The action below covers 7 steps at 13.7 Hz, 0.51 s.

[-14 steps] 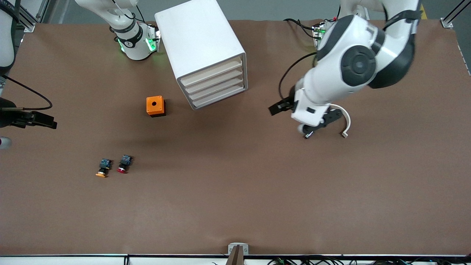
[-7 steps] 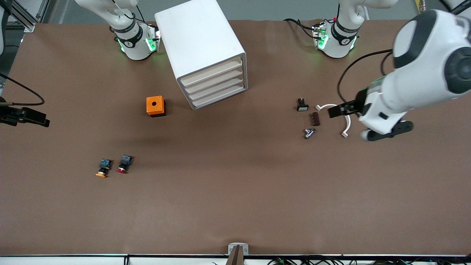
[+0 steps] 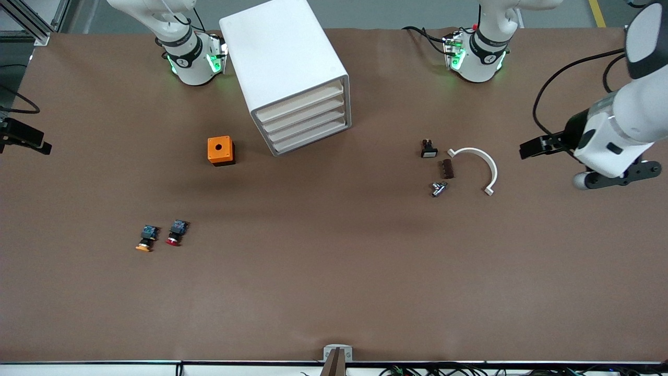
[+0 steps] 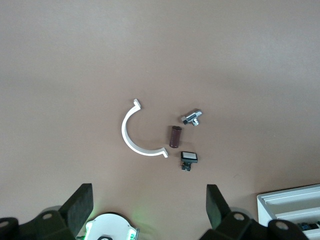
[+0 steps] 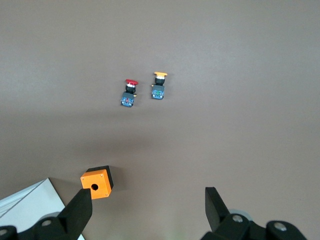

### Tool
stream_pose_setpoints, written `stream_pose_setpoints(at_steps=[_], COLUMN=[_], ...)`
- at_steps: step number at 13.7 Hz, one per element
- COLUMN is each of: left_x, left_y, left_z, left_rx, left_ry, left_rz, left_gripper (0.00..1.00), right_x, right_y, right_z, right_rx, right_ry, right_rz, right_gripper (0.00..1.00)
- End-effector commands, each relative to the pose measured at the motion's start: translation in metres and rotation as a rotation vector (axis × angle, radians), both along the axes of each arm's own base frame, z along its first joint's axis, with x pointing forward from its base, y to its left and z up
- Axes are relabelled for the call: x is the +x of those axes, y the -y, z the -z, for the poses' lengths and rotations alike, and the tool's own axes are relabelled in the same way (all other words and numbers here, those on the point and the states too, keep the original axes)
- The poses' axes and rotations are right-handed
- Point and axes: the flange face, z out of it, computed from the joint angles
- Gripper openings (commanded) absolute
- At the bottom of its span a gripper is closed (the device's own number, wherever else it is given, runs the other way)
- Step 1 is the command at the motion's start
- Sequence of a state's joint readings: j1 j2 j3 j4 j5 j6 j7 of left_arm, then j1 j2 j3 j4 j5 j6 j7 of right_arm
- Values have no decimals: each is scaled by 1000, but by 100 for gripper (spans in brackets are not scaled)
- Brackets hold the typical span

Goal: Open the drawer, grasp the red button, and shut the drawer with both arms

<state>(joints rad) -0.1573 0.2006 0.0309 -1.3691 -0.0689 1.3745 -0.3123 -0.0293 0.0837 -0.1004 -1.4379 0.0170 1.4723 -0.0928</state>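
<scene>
While both arms move, button (image 3: 176, 233) well away from drawer-closed cabinet (image 3: 292, 78).

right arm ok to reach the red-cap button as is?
Probably yes. The button lies in the open beside the orange-capped button, nothing on it. The right gripper is open, high, off toward the right arm's table end.
</scene>
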Motion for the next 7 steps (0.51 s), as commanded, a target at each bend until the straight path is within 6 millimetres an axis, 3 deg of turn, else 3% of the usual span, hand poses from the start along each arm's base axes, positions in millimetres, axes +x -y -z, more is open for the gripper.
stream_pose_setpoints(at_steps=[1,7], left_x=[-6,6], left_y=[-22,-44], left_z=[-4,0], left_rx=[17,1], left_ry=[0,49], left_rz=[10,46], left_gripper=[99,99], right_x=[-28,-37], right_y=[-1,-20], right_z=[7,0], right_rx=[20,9], right_ry=[25,41], right_rz=[-34,-72], right_gripper=[100,100])
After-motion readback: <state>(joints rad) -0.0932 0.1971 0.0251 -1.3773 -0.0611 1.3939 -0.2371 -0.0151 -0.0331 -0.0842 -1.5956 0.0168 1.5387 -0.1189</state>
